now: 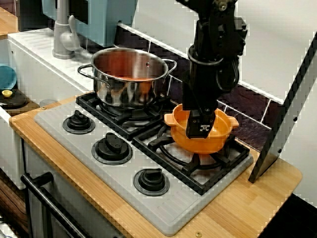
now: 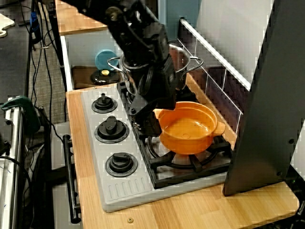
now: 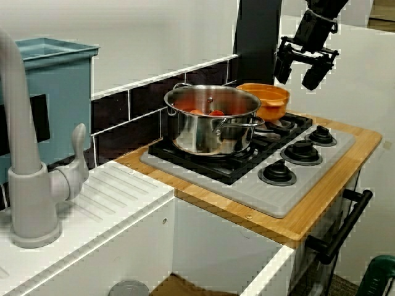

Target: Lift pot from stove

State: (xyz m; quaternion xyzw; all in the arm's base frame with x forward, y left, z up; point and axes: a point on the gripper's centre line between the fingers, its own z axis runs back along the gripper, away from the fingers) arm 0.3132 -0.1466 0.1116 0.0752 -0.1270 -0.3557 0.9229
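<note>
The orange pot (image 1: 218,136) (image 2: 190,129) (image 3: 266,98) rests on the right burner grate of the grey stove (image 1: 124,186) (image 2: 119,191) (image 3: 278,197). My gripper (image 1: 200,131) (image 2: 147,125) (image 3: 300,73) hangs just above the pot's front rim, on the knob side. In the side view its two fingers (image 3: 282,68) stand spread apart with nothing between them, a little above the rim and not touching it. In the front view the gripper hides part of the pot's near wall.
A larger steel pot (image 1: 126,79) (image 2: 183,59) (image 3: 210,123) with red contents sits on the left burner, close to the orange one. A black slanted panel (image 1: 287,114) (image 2: 267,95) stands at the counter's right end. The dark-tiled wall runs behind; a grey faucet (image 3: 24,154) and a sink lie left.
</note>
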